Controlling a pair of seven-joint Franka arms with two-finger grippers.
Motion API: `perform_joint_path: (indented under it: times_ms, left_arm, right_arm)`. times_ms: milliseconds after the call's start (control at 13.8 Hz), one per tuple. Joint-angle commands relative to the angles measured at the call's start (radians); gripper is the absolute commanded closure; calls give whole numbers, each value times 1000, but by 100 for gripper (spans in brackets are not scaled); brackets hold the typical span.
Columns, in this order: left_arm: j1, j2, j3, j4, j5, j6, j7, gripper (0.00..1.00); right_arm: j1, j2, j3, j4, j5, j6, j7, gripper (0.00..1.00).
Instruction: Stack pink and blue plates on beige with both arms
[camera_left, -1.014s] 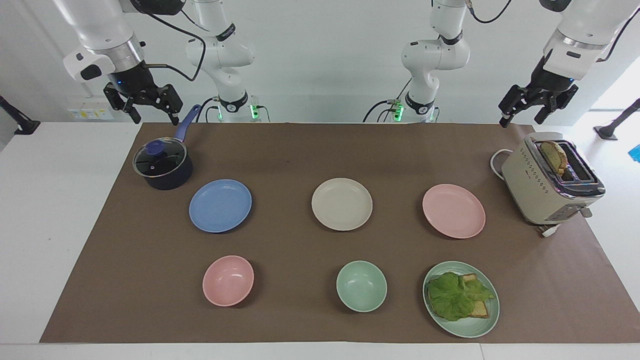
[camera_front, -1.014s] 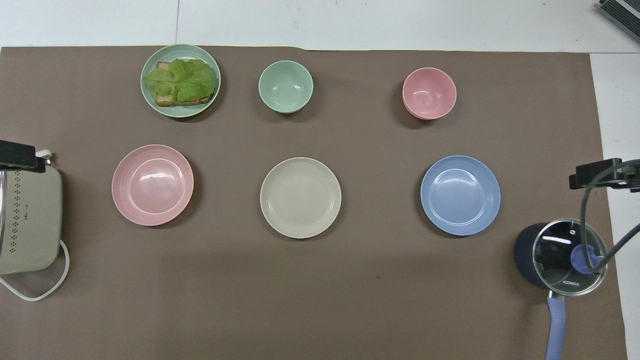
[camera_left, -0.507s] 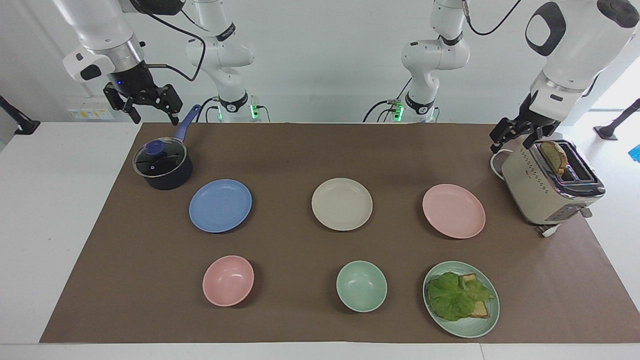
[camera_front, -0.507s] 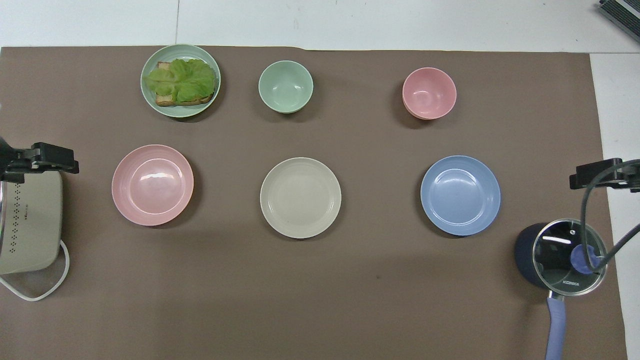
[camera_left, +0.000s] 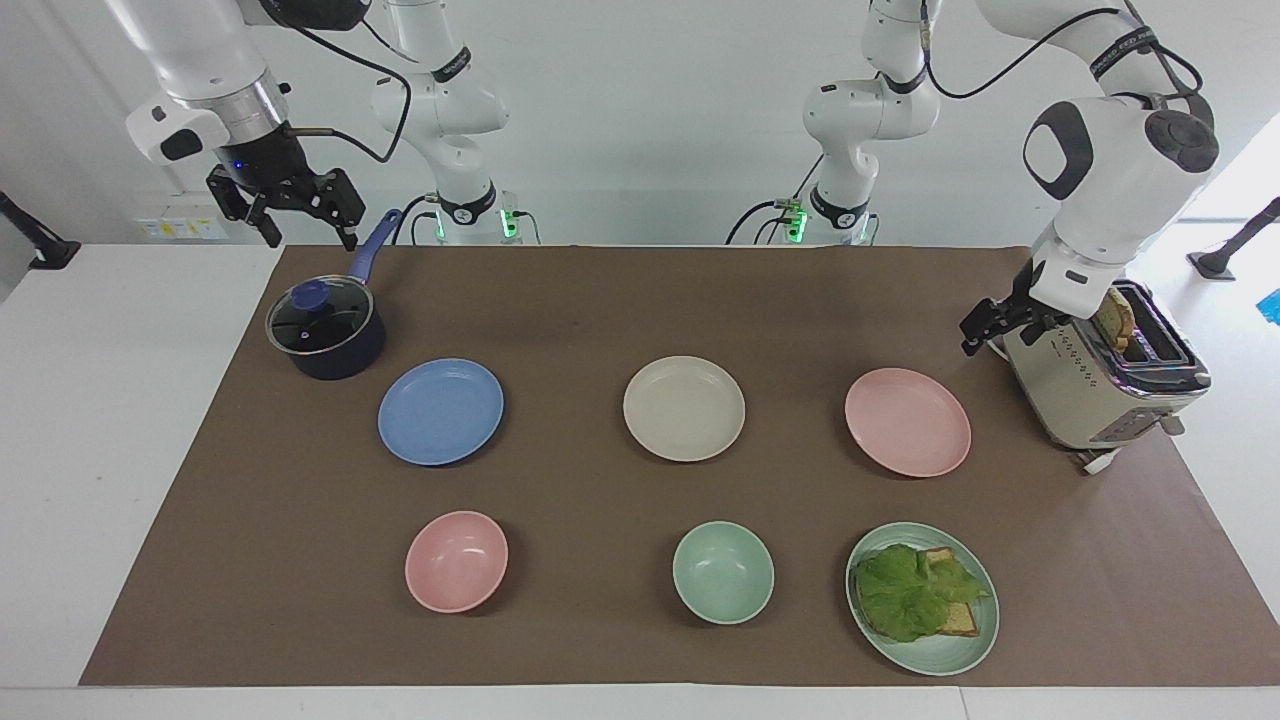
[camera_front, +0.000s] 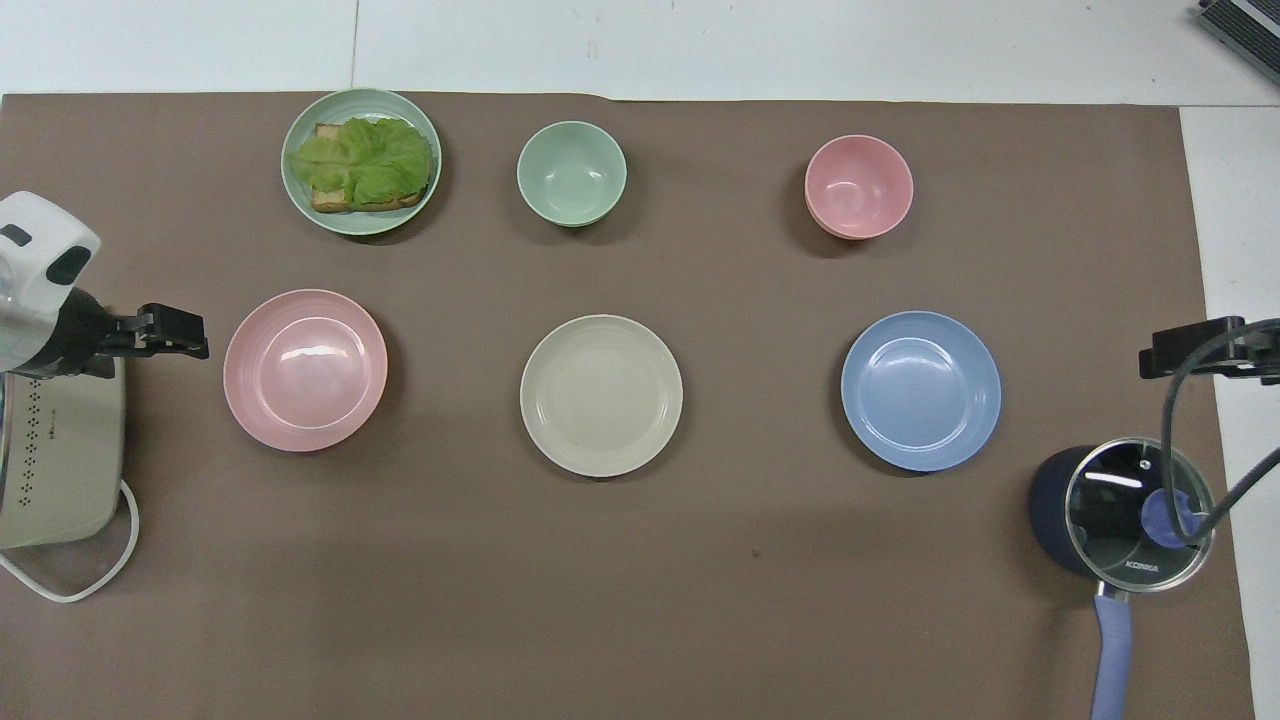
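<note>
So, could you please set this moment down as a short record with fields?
beige plate: middle of the brown mat, nothing on it
pink plate: beside the beige plate, toward the left arm's end, not yet stacked
blue plate: beside the beige plate, toward the right arm's end, not yet stacked
left gripper: well above the table beside the toaster, next to the pink plate, holding nothing
right gripper: raised, near the lidded saucepan, holding nothing
stacking progress: none

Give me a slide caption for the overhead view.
Left gripper open beside the pink plate; beige plate and blue plate lie unstacked.
</note>
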Motion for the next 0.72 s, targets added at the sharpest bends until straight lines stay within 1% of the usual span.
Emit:
perform_joint_path:
  times_ms: [0, 72, 290, 362, 652]
  left_arm:
    - [7, 93, -3, -23, 0, 98, -1, 0]
    - [11, 127, -3, -24, 0, 153, 0, 0]
    - [30, 187, -3, -38, 0, 222, -3, 0]
    - [31, 194, -3, -50, 0, 251, -5, 0]
    - [53, 201, -3, -116, 0, 303, 2, 0]
  right_arm:
    - [-12, -15, 1, -17, 24, -1, -17, 0]
    - [-12, -15, 1, -17, 24, -1, -17, 0]
    - [-12, -15, 1, -17, 24, -1, -17, 0]
    - [-12, -15, 1, -17, 24, -1, -17, 0]
    - [-12, -15, 1, -17, 24, -2, -17, 0]
